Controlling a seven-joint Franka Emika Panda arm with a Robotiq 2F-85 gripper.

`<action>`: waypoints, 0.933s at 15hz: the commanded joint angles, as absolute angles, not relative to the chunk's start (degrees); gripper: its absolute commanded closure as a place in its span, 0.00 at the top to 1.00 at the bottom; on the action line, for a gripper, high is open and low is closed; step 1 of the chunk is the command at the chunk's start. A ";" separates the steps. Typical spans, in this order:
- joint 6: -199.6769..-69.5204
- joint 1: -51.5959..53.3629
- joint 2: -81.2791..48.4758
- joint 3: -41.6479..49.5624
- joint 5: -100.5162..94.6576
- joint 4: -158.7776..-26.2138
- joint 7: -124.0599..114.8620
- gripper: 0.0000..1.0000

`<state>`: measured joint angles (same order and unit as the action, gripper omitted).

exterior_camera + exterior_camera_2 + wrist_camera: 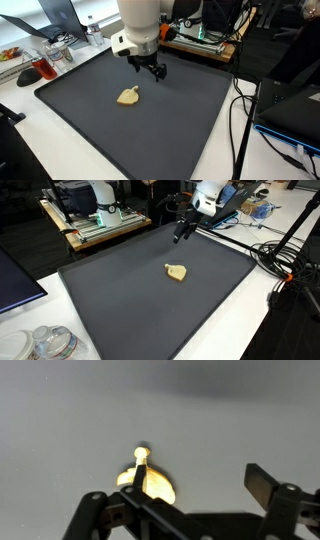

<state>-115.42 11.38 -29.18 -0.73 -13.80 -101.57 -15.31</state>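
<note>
A small tan, pear-shaped object (128, 96) with a short stem lies alone on the dark grey mat (90, 115); it also shows near the mat's middle (176, 272). My gripper (152, 70) hangs above the mat, apart from the object and farther back, with its jaws wide apart and nothing between them; it sits near the mat's far edge (183, 232). In the wrist view the object (158, 484) lies below, partly hidden by one dark finger (139, 480), while the second finger (266, 484) stands far to the right.
A red container (40, 70) and clutter lie on the white table beside the mat. Black cables (240, 110) run along the mat's side. A wooden shelf with equipment (95, 222) stands behind. Plastic containers (50, 342) sit at a near corner.
</note>
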 commanded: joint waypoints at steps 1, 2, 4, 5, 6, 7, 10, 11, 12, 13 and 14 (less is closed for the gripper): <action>-108.33 14.06 -34.66 0.72 -16.81 -92.39 -20.20 1.00; -107.27 14.76 -35.97 1.08 -17.80 -90.32 -21.54 1.00; -104.44 15.76 -38.67 1.54 -19.13 -86.27 -22.56 1.00; -103.17 16.20 -40.21 1.78 -19.75 -84.17 -22.95 1.00; -101.92 16.52 -41.67 1.93 -20.11 -82.13 -22.96 1.00; -100.81 16.59 -43.19 1.82 -19.89 -80.03 -22.57 1.00; -99.34 17.08 -47.32 2.37 -20.36 -74.60 -22.31 1.00; -99.46 17.20 -48.48 2.61 -20.45 -73.20 -22.40 1.00; -99.46 17.29 -49.54 2.84 -20.36 -71.95 -22.51 1.00; -99.79 17.30 -50.41 2.99 -20.18 -71.00 -22.55 1.00; -100.07 17.37 -51.11 3.28 -20.16 -70.37 -22.82 1.00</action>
<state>-101.92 16.42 -47.30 2.08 -19.33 -75.83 -21.99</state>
